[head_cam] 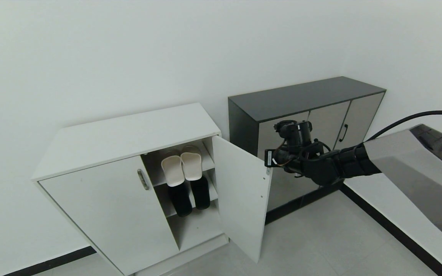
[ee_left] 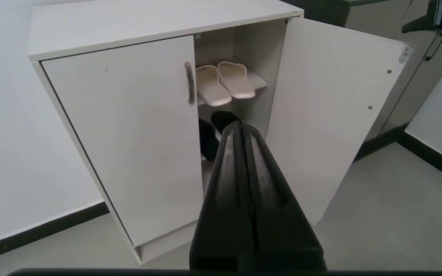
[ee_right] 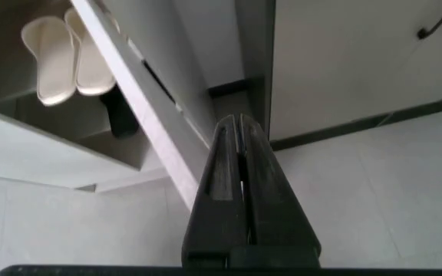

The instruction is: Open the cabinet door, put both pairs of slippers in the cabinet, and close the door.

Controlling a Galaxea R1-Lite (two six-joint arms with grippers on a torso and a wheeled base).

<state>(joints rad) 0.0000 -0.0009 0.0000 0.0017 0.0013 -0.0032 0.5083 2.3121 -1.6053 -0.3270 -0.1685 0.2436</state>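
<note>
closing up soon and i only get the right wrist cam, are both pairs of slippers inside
Observer: yes, the white slippers sit above the black slippers, all inside the cabinet.
Operator: where's my gripper on the door
Observer: the right gripper is at the open door's outer edge, near its top; I can't tell if they touch.
Operator: other door?
Observer: the left door is shut.
</note>
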